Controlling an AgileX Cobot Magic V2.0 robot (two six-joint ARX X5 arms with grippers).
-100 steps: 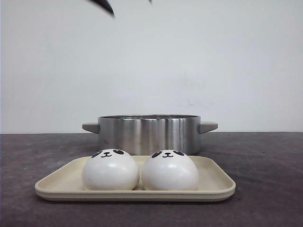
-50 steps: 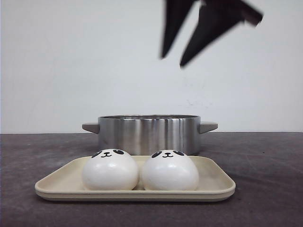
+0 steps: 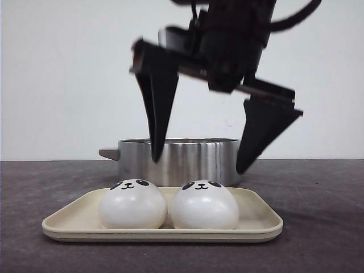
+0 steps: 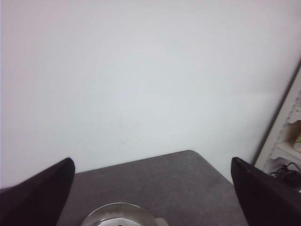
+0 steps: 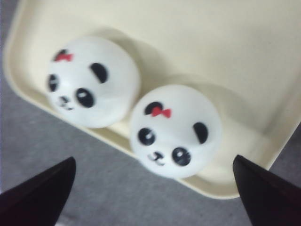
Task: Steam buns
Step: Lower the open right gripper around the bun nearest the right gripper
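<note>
Right gripper (image 3: 199,162) black, fingers spread wide, holding nothing, hanging above right-hand smooth white dome-shaped panda-face bun (image 3: 205,205); second like bun (image 3: 132,203) just beside it on left, the two touching or nearly so; both sit on beige rectangular tray (image 3: 259,219) on dark grey table (image 3: 318,193); brushed steel pot (image 3: 187,156) with grey handles behind tray; left gripper (image 4: 150,188) likewise wide apart, empty, raised high, facing the wall.

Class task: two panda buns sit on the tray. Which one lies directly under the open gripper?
The right-hand bun on the tray: the right gripper hangs open above it, fingers straddling it. The left-hand bun sits outside that span.
</note>
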